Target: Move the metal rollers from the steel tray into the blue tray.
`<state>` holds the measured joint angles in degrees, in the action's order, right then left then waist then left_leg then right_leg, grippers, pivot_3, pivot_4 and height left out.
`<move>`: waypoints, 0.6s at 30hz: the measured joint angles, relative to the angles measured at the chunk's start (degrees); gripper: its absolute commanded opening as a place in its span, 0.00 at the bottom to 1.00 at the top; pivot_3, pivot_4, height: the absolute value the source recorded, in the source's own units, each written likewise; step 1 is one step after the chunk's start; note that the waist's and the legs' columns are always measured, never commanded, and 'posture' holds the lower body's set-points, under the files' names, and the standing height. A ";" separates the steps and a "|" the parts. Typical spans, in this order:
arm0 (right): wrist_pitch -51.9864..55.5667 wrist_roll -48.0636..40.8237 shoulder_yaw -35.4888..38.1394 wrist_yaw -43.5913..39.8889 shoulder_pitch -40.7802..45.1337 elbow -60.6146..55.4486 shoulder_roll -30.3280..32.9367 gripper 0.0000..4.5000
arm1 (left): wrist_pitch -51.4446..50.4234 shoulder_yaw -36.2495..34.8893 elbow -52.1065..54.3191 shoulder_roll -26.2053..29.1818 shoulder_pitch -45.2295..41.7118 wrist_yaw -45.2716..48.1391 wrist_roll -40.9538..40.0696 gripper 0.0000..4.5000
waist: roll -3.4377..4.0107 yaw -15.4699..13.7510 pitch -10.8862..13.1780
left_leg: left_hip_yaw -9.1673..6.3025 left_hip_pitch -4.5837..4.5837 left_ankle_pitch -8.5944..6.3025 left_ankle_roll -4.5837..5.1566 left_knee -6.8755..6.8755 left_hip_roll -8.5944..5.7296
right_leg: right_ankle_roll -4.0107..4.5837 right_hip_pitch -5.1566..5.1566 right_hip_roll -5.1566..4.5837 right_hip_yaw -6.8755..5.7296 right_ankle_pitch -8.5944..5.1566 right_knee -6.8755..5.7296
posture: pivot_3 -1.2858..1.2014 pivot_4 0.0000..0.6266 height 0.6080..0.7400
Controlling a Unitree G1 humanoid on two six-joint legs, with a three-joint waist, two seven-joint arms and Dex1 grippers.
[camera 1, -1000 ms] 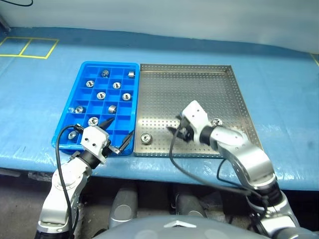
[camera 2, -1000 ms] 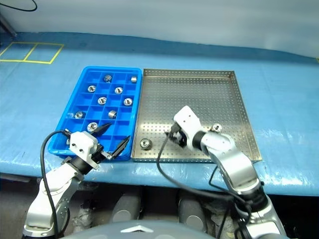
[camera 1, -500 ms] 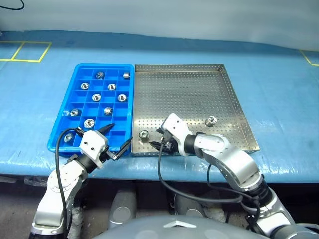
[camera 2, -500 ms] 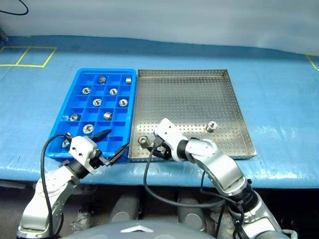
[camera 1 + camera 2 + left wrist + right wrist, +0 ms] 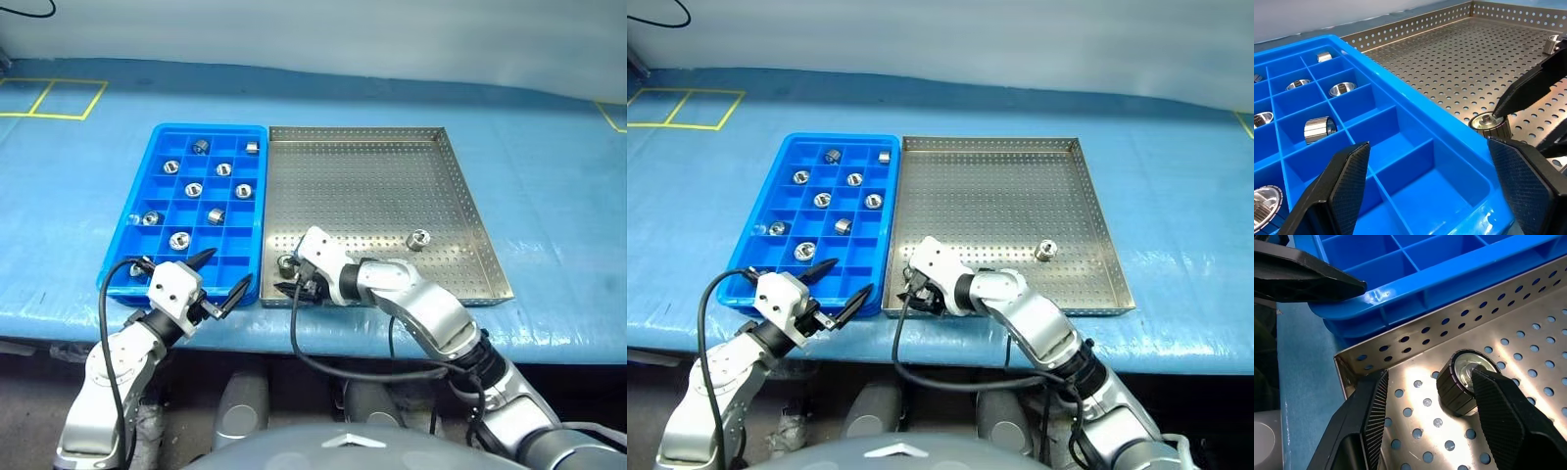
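- One of the metal rollers (image 5: 1462, 382) is seen in the steel tray (image 5: 392, 186), in its near corner beside the blue tray (image 5: 157, 211).
- The roller is not straddled by the right gripper (image 5: 1425, 399), partly open, nothing gripped; one finger (image 5: 1498, 401) touches its rim.
- The left gripper (image 5: 217, 284) hangs wide open and empty, farther off.

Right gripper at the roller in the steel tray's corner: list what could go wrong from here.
1. The right gripper is open, with one finger over the roller, not beside it; closing may knock it away.
2. The roller lies near the steel tray rim; a finger could catch the wall.
3. The left gripper hovers close by; the arms might collide.
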<state>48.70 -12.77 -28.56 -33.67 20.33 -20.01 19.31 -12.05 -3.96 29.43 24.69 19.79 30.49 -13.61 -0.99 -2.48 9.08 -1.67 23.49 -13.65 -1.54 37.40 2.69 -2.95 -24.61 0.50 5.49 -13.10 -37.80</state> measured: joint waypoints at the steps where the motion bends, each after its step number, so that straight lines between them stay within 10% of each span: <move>1: 0.00 -0.10 0.23 -0.18 0.14 -0.07 0.08 0.76 | 0.06 0.01 0.00 -0.01 0.07 -0.15 0.00 0.94 | 0.00 -0.04 0.00 | 0.00 0.00 0.00 0.00 0.00 0.00 | 0.00 0.00 0.00 0.00 0.00 0.00 | 0.61 0.24 1.00; 4: 0.00 -0.98 1.46 -1.50 0.53 -1.58 1.26 0.98 | 0.19 0.03 0.00 -0.07 0.18 -0.50 0.00 0.94 | 0.00 -0.10 0.00 | 0.00 0.01 0.00 0.00 0.00 -0.01 | -0.01 0.01 -0.01 0.00 0.01 0.02 | 0.61 0.24 1.00; 18: -0.84 0.06 1.98 0.66 0.80 4.52 -2.14 0.99 | 0.20 1.10 -0.01 -0.50 -0.75 -0.49 0.01 0.94 | 0.00 -0.06 0.00 | 0.00 0.00 0.00 0.00 0.00 -0.01 | -0.02 0.00 0.00 0.01 0.02 0.00 | 0.61 0.24 1.00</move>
<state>47.85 -12.71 -26.58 -33.01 21.13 -15.49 17.17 -11.85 -2.86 29.41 24.19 19.04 29.99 -13.61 -0.99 -2.54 9.08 -1.67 23.49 -13.65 -1.54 37.40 2.68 -2.97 -24.61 0.50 5.50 -13.09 -37.80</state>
